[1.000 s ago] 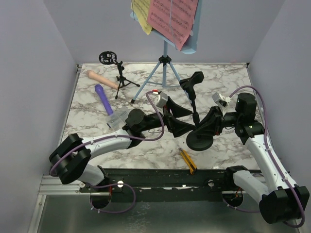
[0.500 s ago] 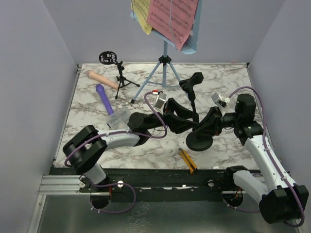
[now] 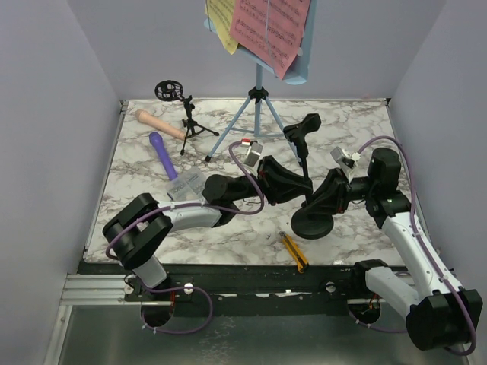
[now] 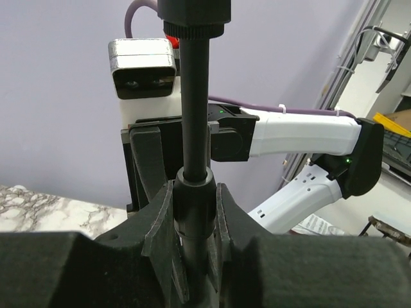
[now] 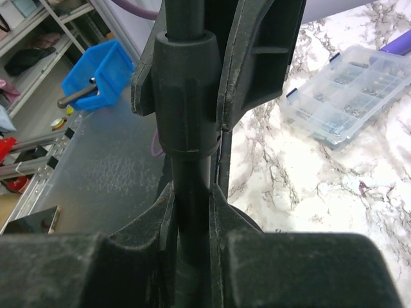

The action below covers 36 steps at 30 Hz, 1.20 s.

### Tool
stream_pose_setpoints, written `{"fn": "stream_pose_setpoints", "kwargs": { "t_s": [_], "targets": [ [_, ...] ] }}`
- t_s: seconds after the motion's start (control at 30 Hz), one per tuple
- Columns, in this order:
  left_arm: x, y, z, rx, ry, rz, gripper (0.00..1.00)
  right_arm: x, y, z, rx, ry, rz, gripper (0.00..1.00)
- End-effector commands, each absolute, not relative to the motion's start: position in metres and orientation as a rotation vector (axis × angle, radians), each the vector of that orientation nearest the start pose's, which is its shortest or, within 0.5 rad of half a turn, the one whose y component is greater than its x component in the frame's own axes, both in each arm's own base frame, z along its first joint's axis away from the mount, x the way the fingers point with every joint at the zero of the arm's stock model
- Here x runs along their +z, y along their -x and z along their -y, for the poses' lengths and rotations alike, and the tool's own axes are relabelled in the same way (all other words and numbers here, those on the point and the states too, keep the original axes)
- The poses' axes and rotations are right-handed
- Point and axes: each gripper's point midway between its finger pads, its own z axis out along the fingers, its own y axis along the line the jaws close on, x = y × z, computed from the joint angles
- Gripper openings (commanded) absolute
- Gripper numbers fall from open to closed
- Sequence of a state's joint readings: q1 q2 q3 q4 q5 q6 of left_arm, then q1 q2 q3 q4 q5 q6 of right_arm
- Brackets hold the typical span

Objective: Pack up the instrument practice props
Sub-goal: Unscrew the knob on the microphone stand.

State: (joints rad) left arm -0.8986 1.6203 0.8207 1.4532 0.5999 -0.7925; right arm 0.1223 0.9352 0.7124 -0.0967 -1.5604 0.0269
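Light-blue music rack (image 3: 302, 70): upper centre, upright on its tripod, carrying sheet-music pages (image 3: 268, 26).
Black mic mount (image 3: 313, 223): centre frame, upright on its round base. Left gripper (image 4: 194, 199) and right gripper (image 5: 191, 205) both pinch its pole.
Beige microphone (image 3: 158, 123), purple microphone (image 3: 163, 154): upper left, lying flat.

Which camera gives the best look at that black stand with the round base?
The top external view: it shows the black stand from round base to top clip. Both wrist views show only a short stretch of its pole, close up.
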Motion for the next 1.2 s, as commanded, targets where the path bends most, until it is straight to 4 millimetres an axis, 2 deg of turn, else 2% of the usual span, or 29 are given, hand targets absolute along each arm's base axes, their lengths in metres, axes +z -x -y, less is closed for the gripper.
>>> {"fn": "stream_pose_setpoints", "kwargs": {
  "t_s": [0.0, 0.13, 0.33, 0.47, 0.63, 0.8, 0.9, 1.07, 1.1, 1.13, 1.17],
  "targets": [
    [0.348, -0.168, 0.406, -1.756, -0.647, -1.040, 0.00, 0.281, -0.126, -0.188, 1.631, 1.237, -1.297, 0.00],
    [0.339, -0.179, 0.407, -1.536, -0.548, -1.171, 0.00, 0.277, -0.148, -0.192, 1.478, 1.167, -1.351, 0.00],
    [0.344, -0.190, 0.402, -1.349, -0.290, -1.240, 0.00, 0.269, -0.167, -0.192, 1.373, 1.129, -1.416, 0.00],
    [0.343, -0.189, 0.415, -1.256, -0.203, -1.269, 0.00, 0.264, -0.175, -0.191, 1.322, 1.109, -1.449, 0.00],
    [0.331, -0.197, 0.426, -0.944, -0.046, -1.352, 0.00, 0.258, -0.186, -0.189, 1.247, 1.084, -1.490, 0.00],
    [0.327, -0.198, 0.436, -0.708, 0.006, -1.388, 0.00, 0.255, -0.194, -0.187, 1.197, 1.061, -1.521, 0.00],
    [0.321, -0.196, 0.442, -0.660, -0.015, -1.397, 0.00, 0.255, -0.196, -0.187, 1.182, 1.053, -1.529, 0.00],
    [0.323, -0.187, 0.444, -0.751, -0.044, -1.383, 0.00, 0.257, -0.194, -0.187, 1.194, 1.059, -1.514, 0.00],
    [0.323, -0.182, 0.448, -0.801, -0.087, -1.369, 0.06, 0.259, -0.192, -0.187, 1.208, 1.067, -1.501, 0.00],
    [0.329, -0.176, 0.449, -0.853, -0.121, -1.350, 0.25, 0.261, -0.189, -0.187, 1.226, 1.071, -1.490, 0.00],
    [0.330, -0.167, 0.452, -0.907, -0.179, -1.331, 0.48, 0.263, -0.187, -0.187, 1.240, 1.078, -1.477, 0.00]
  ]
}}
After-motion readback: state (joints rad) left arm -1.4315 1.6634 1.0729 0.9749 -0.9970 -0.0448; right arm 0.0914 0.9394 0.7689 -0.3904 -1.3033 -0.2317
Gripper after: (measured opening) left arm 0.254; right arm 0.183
